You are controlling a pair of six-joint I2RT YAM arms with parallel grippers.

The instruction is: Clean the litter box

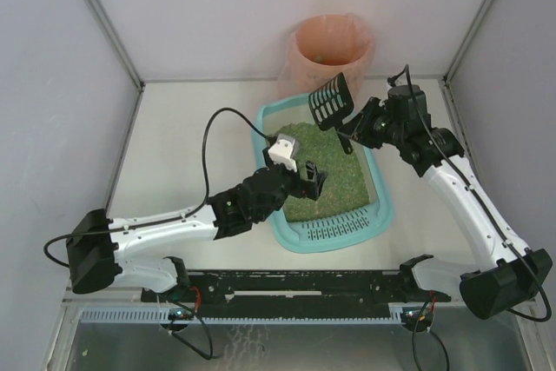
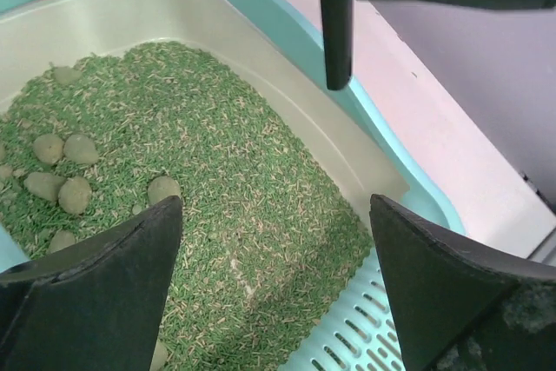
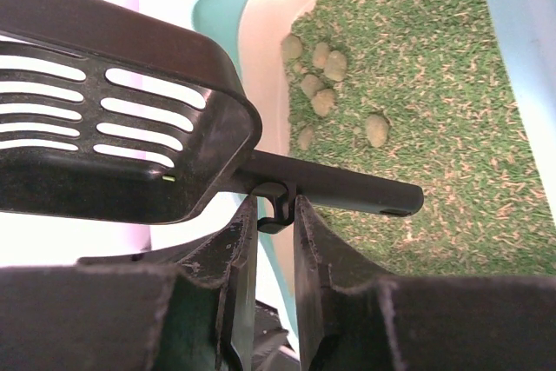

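The light-teal litter box [image 1: 335,231] lies mid-table, filled with green litter [image 1: 326,171], its slotted grate end nearest the arms. My left gripper [image 1: 311,182] hovers open over the litter; between its fingers [image 2: 95,293] I see only litter and the grate [image 2: 360,327]. Several pale clumps [image 2: 61,171] lie to its left. My right gripper [image 3: 276,206] is shut on the small hook under the handle of the black scoop [image 3: 113,145]. It holds the scoop [image 1: 330,102] raised over the box's far end. The same clumps [image 3: 326,76] show beneath it.
A pink-bagged round bin [image 1: 330,45] stands just beyond the box's far end, against the back wall. Grey walls close in the table on the left, right and back. The left arm's black cable [image 1: 208,141] loops over the table left of the box.
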